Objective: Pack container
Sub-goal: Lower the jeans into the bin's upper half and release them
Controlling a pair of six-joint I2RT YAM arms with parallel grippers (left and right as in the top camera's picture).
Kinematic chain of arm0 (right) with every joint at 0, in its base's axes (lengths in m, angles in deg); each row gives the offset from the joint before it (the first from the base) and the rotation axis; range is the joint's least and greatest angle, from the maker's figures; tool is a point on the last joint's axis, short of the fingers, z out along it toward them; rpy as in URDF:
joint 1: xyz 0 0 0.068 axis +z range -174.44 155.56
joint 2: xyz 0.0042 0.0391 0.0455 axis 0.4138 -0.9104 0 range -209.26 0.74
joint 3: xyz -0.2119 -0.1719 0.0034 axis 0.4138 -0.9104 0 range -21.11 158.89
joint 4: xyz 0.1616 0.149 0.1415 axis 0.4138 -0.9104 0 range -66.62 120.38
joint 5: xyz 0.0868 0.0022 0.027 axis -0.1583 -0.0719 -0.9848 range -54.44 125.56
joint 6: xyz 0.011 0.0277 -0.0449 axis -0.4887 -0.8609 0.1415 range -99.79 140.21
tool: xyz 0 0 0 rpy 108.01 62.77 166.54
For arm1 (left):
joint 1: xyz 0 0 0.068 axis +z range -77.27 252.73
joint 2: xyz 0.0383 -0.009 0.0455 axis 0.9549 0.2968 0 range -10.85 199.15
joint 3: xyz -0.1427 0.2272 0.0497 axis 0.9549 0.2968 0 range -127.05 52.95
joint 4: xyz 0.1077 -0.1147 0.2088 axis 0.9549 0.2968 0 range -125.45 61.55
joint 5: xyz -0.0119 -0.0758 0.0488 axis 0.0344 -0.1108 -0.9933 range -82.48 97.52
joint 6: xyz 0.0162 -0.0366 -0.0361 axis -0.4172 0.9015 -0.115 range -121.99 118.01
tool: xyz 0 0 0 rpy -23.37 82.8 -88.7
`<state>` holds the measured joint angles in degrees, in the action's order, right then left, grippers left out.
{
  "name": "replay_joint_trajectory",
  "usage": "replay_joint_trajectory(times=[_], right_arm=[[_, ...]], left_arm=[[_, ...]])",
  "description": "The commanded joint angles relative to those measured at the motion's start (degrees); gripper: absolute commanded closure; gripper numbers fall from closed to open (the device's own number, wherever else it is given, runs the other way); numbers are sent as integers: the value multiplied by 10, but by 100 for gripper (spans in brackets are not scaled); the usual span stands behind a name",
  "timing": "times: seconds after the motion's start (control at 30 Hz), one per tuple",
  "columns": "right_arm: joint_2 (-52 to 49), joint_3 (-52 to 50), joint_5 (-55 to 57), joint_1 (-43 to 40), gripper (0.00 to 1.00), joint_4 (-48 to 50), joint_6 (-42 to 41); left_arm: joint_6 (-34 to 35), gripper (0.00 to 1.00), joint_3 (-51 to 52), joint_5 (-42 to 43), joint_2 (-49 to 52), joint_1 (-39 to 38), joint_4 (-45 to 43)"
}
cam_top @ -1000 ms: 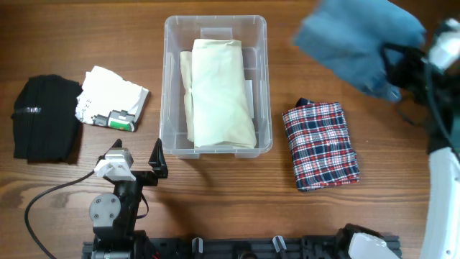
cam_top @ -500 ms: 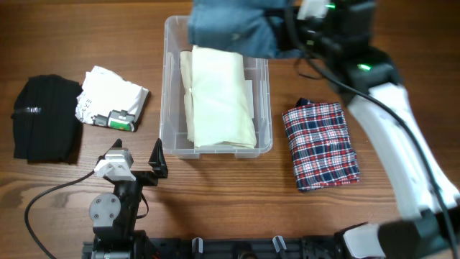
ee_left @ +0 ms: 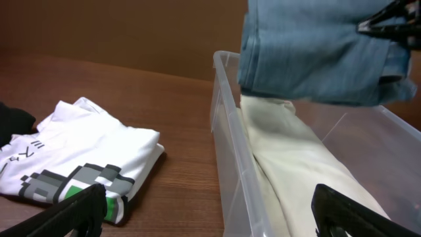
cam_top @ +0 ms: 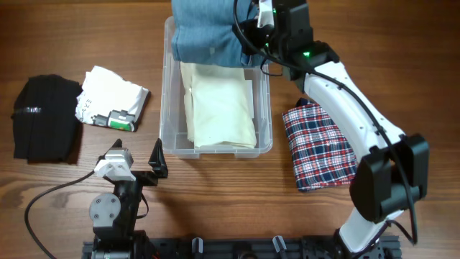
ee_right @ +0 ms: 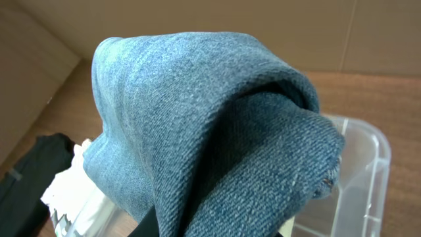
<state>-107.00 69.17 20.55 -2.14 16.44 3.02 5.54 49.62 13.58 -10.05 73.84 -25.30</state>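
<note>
The clear plastic container (cam_top: 167, 108) stands at the table's middle back with a folded cream garment (cam_top: 219, 108) inside; it also shows in the left wrist view (ee_left: 227, 151) and the right wrist view (ee_right: 368, 171). My right gripper (cam_top: 248, 29) is shut on folded blue jeans (cam_top: 205, 36) and holds them over the container's far end. The jeans fill the right wrist view (ee_right: 197, 131) and hang over the tub in the left wrist view (ee_left: 316, 52). My left gripper (cam_top: 136, 162) is open and empty at the container's near left corner.
A folded plaid shirt (cam_top: 320, 144) lies right of the container. A folded white printed shirt (cam_top: 111, 101) and a black garment (cam_top: 47, 119) lie to the left. The white shirt shows in the left wrist view (ee_left: 79, 158).
My right arm swung left from the back right, carrying the jeans to above the container's far end. The left arm has not moved.
</note>
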Motion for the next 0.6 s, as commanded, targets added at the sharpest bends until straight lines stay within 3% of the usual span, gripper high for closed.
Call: replay_joint_trajectory(times=[0.0,0.23,0.57], right_arm=[[-11,30,-45,0,96,17,-30],[-11,30,-107,3,96,10,-43],[-25,30,-105,3,96,-7,-55]], left_arm=[[-13,0,3,-1,-4,-3,0],[-13,0,3,-1,-4,-3,0],[-13,0,3,-1,-4,-3,0]])
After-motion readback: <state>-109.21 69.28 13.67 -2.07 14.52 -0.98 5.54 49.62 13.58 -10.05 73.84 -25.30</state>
